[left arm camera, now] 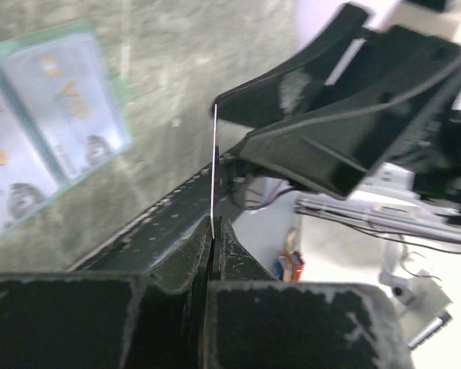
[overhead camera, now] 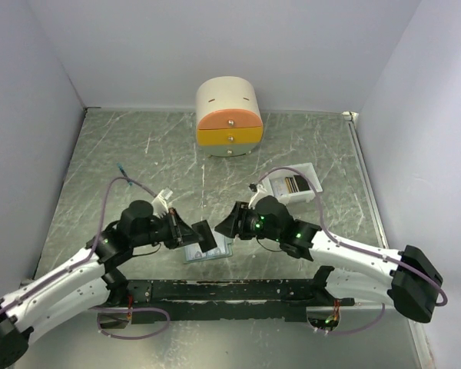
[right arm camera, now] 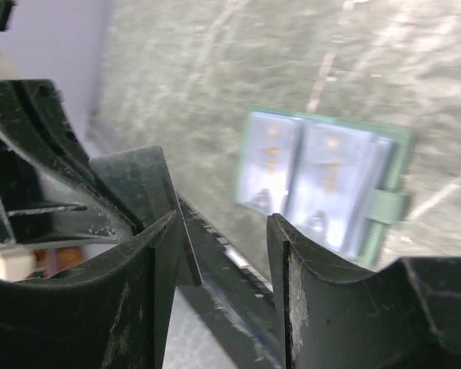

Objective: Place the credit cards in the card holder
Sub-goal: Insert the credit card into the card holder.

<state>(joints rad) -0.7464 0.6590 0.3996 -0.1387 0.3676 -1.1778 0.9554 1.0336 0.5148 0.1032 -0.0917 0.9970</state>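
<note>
Left fingers (left arm camera: 186, 267) pinch a credit card (right arm camera: 140, 187) — right fingers (right arm camera: 307, 269) wide — card holder (right arm camera: 386, 206) shows "VIP"

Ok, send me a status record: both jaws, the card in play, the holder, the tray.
left gripper: jaws shut on a dark card, held off the table
right gripper: jaws open, nothing between them, right beside that card
card holder: lying open on the table, pockets up, pale VIP cards showing in them
tray: white, right of centre, striped cards in it
drawer box: back centre, drawers shut
</note>
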